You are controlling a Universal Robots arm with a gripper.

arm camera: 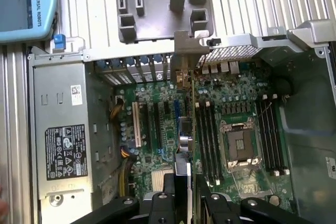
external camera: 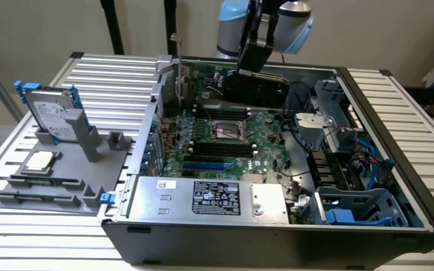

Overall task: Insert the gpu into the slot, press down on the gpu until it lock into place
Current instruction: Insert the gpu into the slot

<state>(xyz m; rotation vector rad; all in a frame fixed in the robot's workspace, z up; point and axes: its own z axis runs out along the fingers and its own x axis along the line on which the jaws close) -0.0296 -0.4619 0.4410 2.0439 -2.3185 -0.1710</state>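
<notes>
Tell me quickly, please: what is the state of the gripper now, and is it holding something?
Gripper: jaws closed on the gpu, holding it over the motherboard.

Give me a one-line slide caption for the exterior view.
Gripper holds the gpu above the far end of the motherboard, not yet seated in the blue slot.

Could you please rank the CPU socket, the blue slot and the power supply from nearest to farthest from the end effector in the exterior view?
From the end effector, holding the gpu:
1. CPU socket, middle of the board.
2. Slot, at the board's near edge.
3. Power supply, along the case's near wall.
</notes>
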